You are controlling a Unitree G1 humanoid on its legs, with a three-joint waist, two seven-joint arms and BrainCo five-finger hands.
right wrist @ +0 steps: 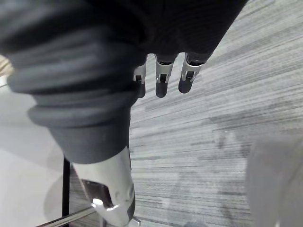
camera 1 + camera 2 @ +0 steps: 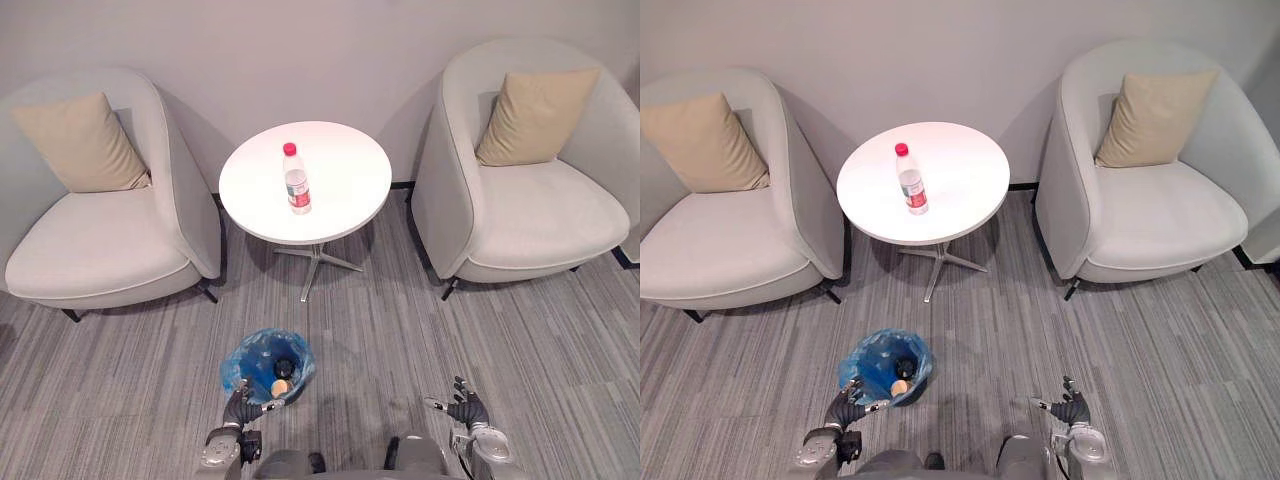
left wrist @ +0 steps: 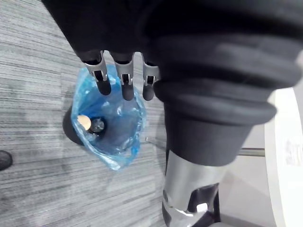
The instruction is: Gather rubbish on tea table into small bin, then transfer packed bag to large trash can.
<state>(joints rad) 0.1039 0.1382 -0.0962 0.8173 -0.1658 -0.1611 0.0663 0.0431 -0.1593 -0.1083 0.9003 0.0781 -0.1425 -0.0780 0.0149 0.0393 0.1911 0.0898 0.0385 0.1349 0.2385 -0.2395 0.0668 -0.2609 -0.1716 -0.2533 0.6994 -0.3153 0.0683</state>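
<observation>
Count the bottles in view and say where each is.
1: a red-capped bottle stands upright on the round white table. The blue-lined bin on the floor holds a dark item and a tan item; I cannot tell whether either is a bottle, and more may be hidden.

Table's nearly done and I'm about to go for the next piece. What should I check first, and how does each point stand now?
1. Tea table cleared: not ok. A bottle stands upright on it.
2. Bottle capped: ok, red cap on. Whether it is empty: cannot tell.
3. Left hand free: ok, fingers straight by the near rim of the small bin, holding nothing.
4. Right hand free: ok, open over the carpet.
5. Blue bag ready: ok, mouth open, with a dark piece and a tan round piece inside.
</observation>
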